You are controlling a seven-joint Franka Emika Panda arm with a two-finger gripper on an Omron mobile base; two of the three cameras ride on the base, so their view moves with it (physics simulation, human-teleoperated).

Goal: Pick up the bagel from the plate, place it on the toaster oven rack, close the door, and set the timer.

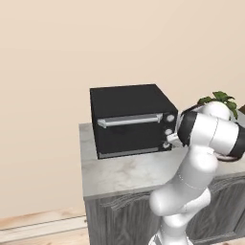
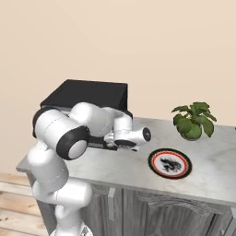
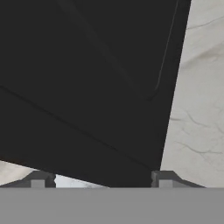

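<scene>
**Open gripper at the oven's knob side**

The gripper (image 3: 100, 178) has its jaws spread wide with nothing between them, close against the black toaster oven (image 1: 131, 119). The door (image 1: 130, 128) is shut, its silver handle (image 1: 129, 120) off to the hand's side. The plate (image 2: 169, 163) lies on the counter (image 2: 216, 166) behind the hand, beside a potted plant (image 2: 193, 120).
</scene>
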